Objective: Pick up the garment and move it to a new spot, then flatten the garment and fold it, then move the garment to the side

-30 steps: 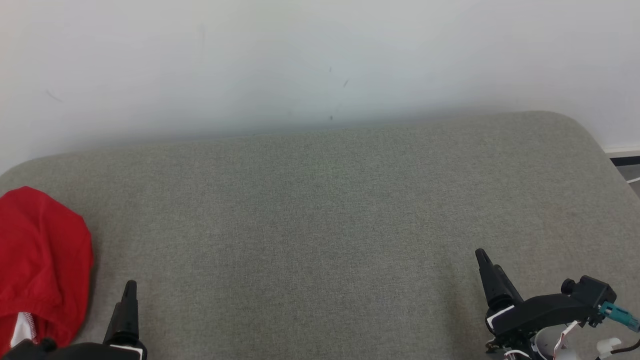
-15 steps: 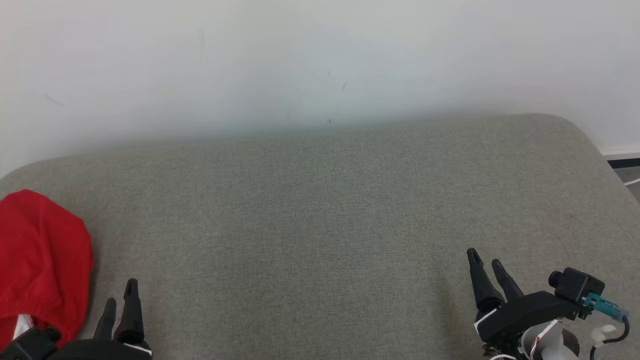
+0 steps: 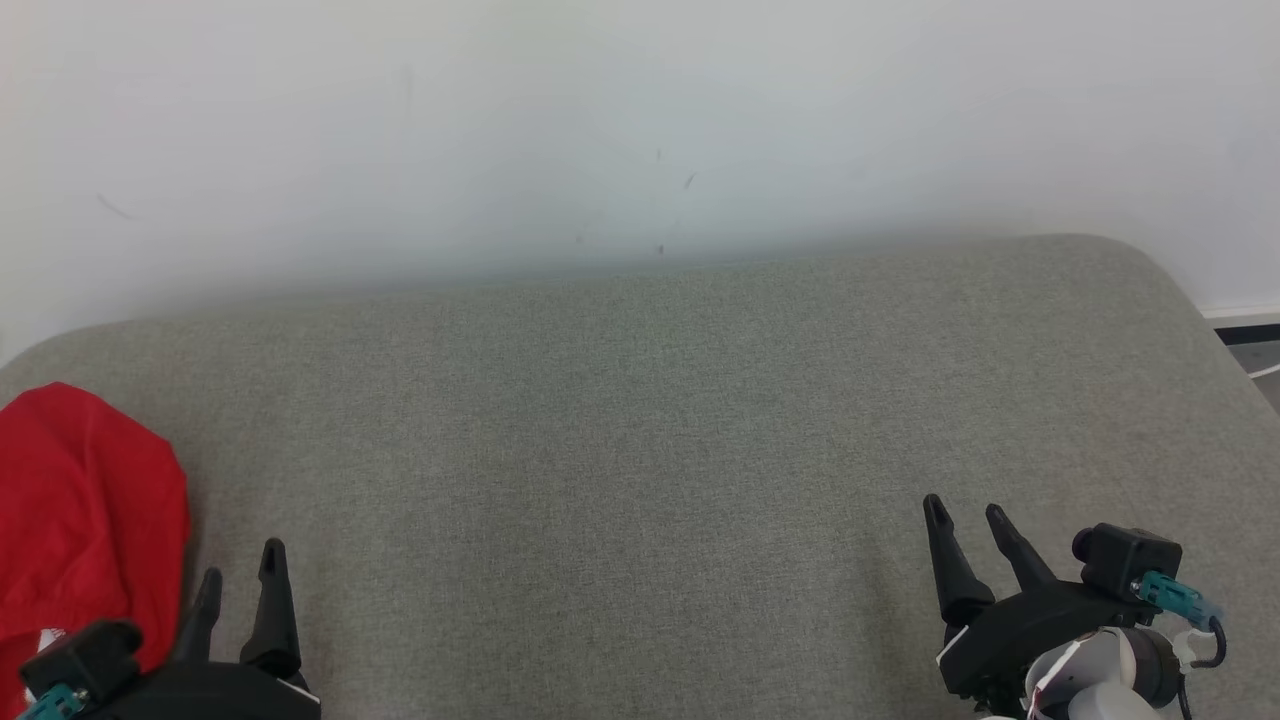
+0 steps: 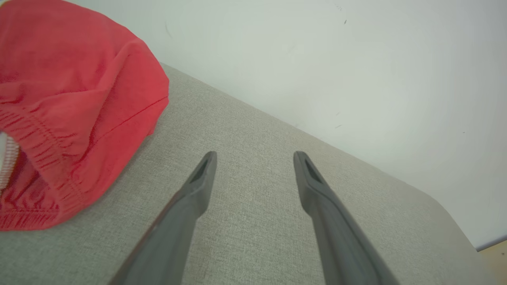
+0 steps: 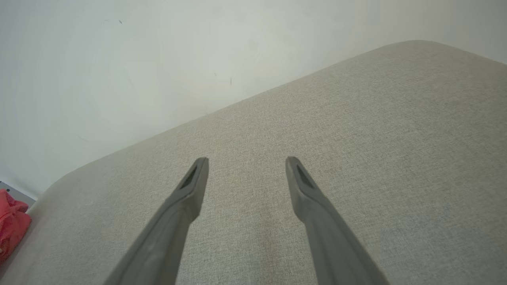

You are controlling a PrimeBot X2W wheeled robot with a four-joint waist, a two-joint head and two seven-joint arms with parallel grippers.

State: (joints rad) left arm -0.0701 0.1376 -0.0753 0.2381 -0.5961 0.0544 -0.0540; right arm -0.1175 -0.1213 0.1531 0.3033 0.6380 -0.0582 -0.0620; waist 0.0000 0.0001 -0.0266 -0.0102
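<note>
- Left gripper (image 3: 242, 561), right gripper (image 3: 965, 505): jaws wide open, empty.
- Swing left onto the garment (image 3: 90, 500) just beside it; pinch the ribbed hem, not the cushion (image 3: 640, 450).

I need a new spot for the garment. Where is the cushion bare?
The grey cushion is bare from the red garment at its left edge across to its rounded right end, back to the wall. Widest patch: between left gripper and right gripper, both jaws open. Crowded only at far left.
</note>
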